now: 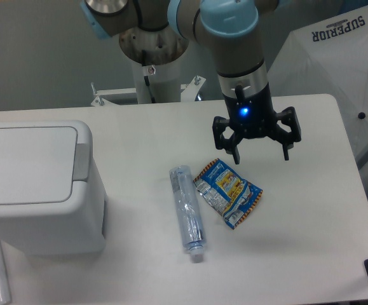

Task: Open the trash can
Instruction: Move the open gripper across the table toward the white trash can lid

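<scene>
Claw (260, 153) hangs above the tabletop (311, 222) with its fingers spread wide and nothing between them. Just below it lies a snack packet (227, 192), with a bottle (187, 211) beside that. The trash can (34, 185) stands far to the claw's left, lid shut.

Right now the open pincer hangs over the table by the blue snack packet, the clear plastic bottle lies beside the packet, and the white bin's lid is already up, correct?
Not quite: in the camera view the flat lid of the boxy white plastic trash can is down, closed. The rest holds: the open pincer hangs by the blue snack packet, with the clear plastic bottle beside it.
</scene>
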Controlling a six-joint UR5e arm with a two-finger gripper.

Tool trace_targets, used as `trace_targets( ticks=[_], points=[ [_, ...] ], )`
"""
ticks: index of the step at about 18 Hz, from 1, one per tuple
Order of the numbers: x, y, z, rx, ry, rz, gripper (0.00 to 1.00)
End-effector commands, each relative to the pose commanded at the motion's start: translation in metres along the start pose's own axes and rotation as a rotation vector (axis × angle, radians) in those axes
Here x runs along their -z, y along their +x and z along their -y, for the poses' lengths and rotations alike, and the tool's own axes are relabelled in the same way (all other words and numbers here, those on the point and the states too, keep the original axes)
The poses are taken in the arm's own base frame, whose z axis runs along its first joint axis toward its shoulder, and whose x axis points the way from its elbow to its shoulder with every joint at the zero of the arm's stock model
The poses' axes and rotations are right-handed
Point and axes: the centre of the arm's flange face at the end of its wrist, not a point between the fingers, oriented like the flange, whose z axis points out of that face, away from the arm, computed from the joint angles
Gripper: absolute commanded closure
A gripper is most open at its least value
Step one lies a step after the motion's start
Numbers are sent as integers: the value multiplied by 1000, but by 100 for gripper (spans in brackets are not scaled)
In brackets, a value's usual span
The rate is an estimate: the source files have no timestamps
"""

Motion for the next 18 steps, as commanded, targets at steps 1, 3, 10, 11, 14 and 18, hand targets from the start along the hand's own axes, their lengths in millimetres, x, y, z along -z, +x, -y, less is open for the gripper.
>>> trace_targets(
  ticks=[1, 3, 10, 11, 14, 18],
  points=[
    [0, 0, 1, 0, 1, 0, 0],
    [4, 2, 4, -5, 11, -1, 0],
    [1, 11, 11, 144, 19, -13, 0],
    [1, 15, 14, 173, 25, -18, 0],
    [3, 37, 25, 169, 36, -36, 0],
    [0, 58, 36, 237, 49, -76, 0]
  ],
)
